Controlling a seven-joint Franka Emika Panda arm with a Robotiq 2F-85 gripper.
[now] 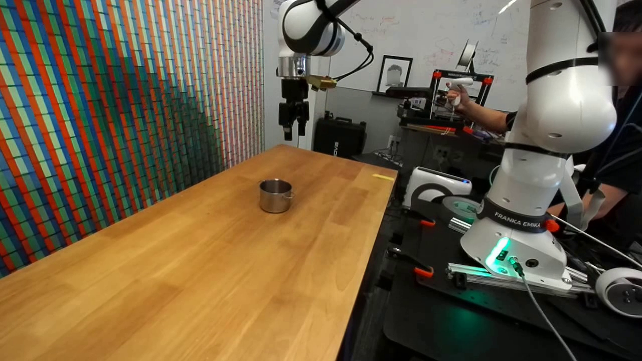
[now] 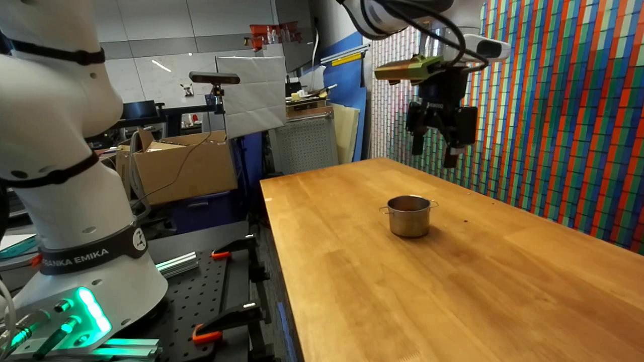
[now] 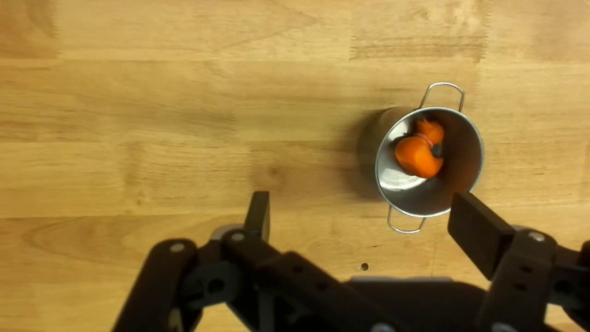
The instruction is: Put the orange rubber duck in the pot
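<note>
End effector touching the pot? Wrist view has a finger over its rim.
Apart. Both exterior views show the end effector hanging above the pot, with tabletop visible between them; the wrist view overlap is just line of sight.

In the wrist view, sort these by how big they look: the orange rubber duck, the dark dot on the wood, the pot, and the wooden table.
1. Wooden table, filling most of the picture
2. Pot
3. Orange rubber duck, inside the pot
4. Dark dot

Table (image 1: 225,271), pot (image 3: 462,157): seen obliquely from opposite ends in both exterior views; from above, closer, in wrist view.
</note>
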